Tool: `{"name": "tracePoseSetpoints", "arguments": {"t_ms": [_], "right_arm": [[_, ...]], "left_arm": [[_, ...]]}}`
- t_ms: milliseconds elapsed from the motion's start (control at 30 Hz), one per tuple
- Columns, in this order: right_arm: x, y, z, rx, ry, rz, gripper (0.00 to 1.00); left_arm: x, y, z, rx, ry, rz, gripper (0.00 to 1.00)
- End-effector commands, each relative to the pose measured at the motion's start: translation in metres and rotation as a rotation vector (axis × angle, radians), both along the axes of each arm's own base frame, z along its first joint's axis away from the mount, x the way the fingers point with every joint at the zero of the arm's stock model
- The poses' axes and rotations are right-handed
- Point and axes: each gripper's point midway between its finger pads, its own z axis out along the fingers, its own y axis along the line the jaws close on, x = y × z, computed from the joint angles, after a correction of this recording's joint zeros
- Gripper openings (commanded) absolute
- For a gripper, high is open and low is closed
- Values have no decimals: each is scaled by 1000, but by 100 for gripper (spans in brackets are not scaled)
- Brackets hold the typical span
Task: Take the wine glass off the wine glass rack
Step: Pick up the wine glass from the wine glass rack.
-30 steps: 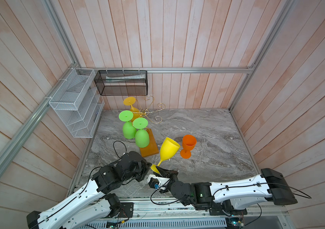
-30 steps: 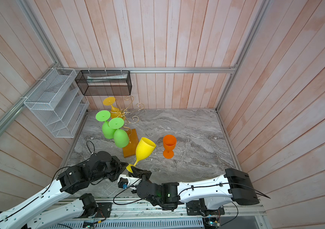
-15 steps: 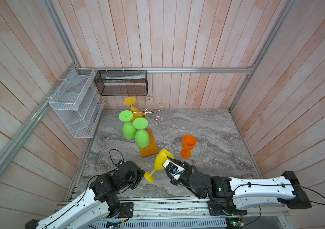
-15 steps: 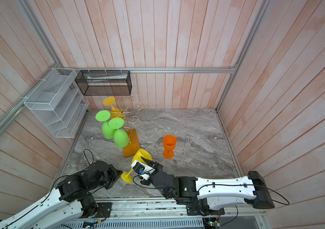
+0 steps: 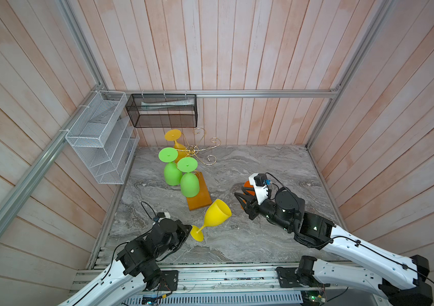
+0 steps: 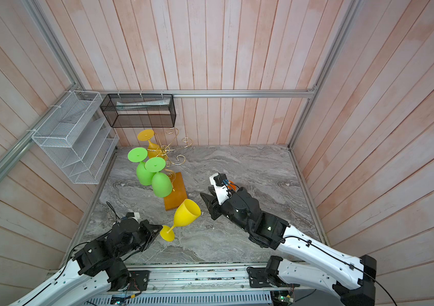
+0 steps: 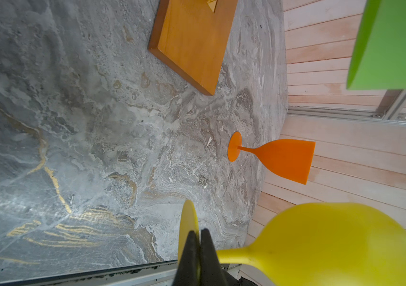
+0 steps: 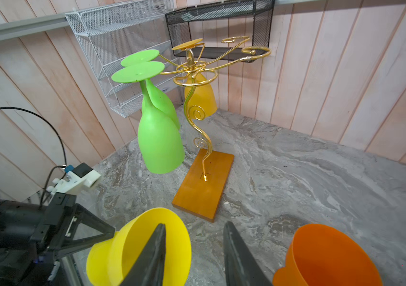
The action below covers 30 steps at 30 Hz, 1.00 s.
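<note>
A yellow wine glass (image 5: 217, 214) (image 6: 186, 213) hangs tilted above the marble floor, off the wine glass rack (image 5: 197, 148) (image 8: 197, 74), a gold wire stand on an amber wooden base. My left gripper (image 5: 188, 234) (image 7: 198, 232) is shut on the glass's round foot, its bowl (image 7: 333, 245) pointing away. My right gripper (image 5: 242, 205) (image 8: 194, 225) stands open just right of the bowl's rim (image 8: 137, 247), apart from it and holding nothing. Two green glasses (image 5: 189, 182) and an amber one (image 5: 177, 148) hang upside down on the rack.
An orange wine glass (image 5: 246, 184) (image 8: 326, 257) stands upright on the floor right behind my right gripper. A white wire-mesh shelf (image 5: 99, 137) and a black mesh basket (image 5: 161, 111) hang on the back-left walls. Wooden walls enclose the marble floor (image 5: 263, 164).
My right gripper has swung from beside the yellow glass's foot to the right of its bowl. The glass has sunk and tilted with the left gripper still on its foot.
</note>
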Motion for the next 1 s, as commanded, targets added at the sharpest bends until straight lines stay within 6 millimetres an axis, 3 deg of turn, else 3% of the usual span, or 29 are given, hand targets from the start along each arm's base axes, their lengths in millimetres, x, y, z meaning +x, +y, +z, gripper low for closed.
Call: {"name": "tracePoseSetpoints", "arguments": {"t_ms": [0,267,967], "right_arm": [[-18,14,-3,21,144,122,37],[-34,39,-12,-8,269,259,34],[-37,54,-45,-106,299,298,28]], "left_arm": [[8,-1,8,23,-91,-26,0],[18,0,15,37,-146,-30,0],[33,-11,27,30,-180,-70,0]]}}
